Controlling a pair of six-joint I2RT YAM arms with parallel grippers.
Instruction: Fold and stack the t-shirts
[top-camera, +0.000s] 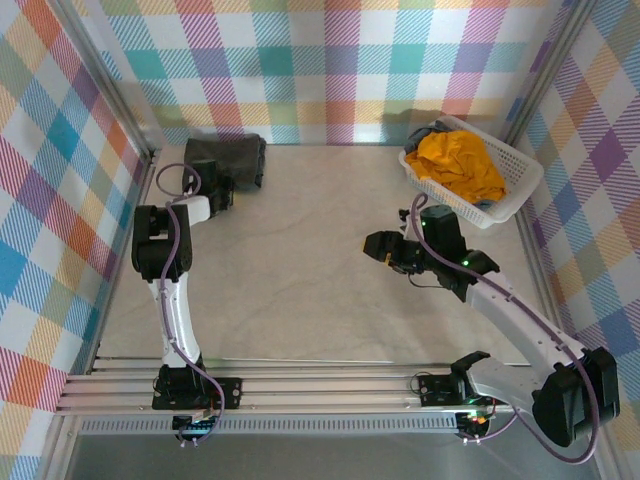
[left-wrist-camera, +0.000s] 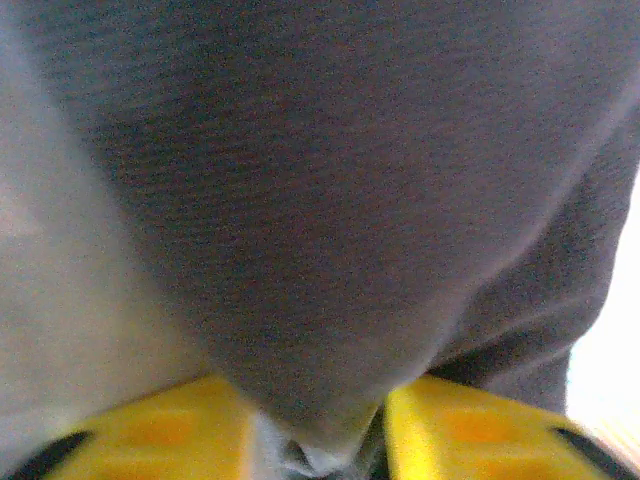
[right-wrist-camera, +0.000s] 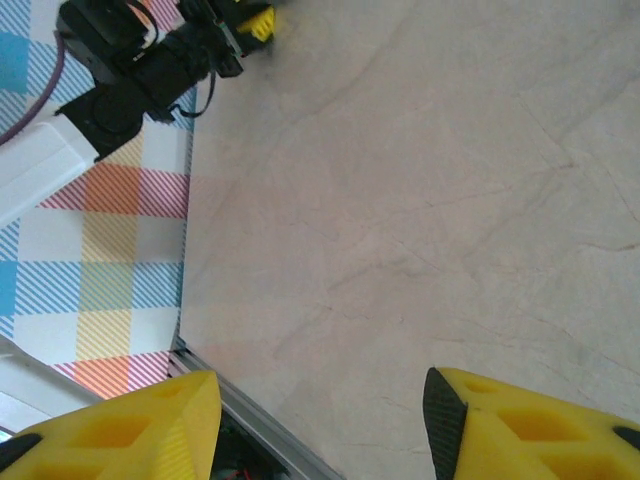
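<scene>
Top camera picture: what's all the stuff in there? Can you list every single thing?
grey t-shirt: one, dark charcoal, folded at the table's far left corner
yellow t-shirt: one, mustard orange-yellow, crumpled in the basket
basket: one, white lattice, far right corner of the table
table: one, pale beige, under everything
walls: checked in many colours, on three sides
left gripper: one, yellow fingers, at the grey t-shirt's near edge, grey cloth between the fingers
right gripper: one, yellow fingers, open over bare table, right of the middle
</scene>
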